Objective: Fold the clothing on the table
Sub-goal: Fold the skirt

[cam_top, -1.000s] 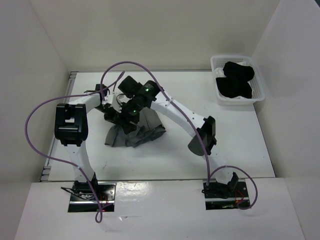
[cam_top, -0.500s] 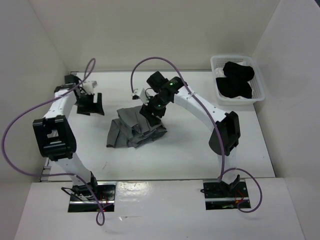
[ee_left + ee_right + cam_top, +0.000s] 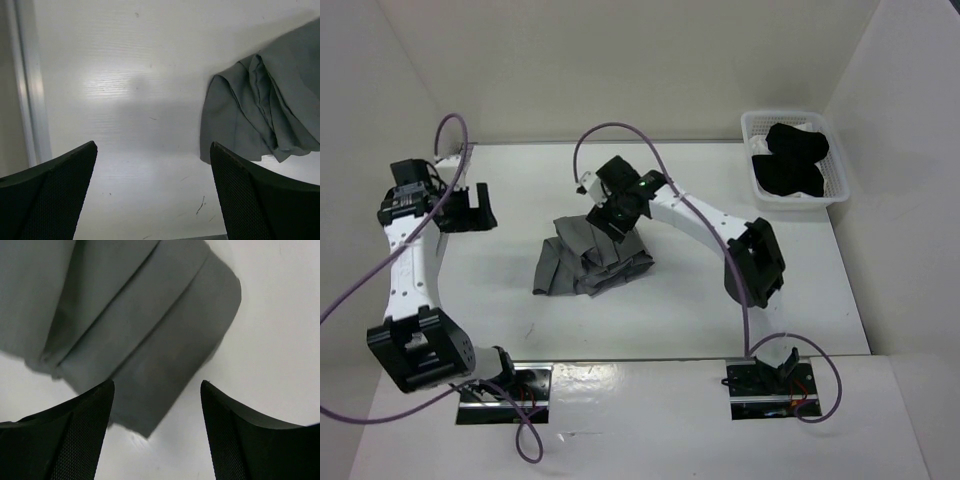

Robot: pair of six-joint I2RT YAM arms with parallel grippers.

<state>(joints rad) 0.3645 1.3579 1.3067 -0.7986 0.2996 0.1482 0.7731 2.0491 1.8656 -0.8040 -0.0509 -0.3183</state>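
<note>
Left pincer (image 3: 470, 208) swung off leftward, now released, empty. Right pincer (image 3: 610, 205) parted, grasping nothing, directly over far edge of skirt (image 3: 590, 262). Skirt bunched mid-bench (image 3: 720, 300), well apart from leftward pincer. Step judged: regrasp between folds. Next needs a clean pinch on one edge.

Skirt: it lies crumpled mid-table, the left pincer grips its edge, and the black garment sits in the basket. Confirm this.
Not right. The left pincer grips nothing: the left wrist view shows its jaws open over bare table, apart from the skirt. The rest is right: the skirt lies crumpled mid-table and the black garment sits in the basket.
</note>
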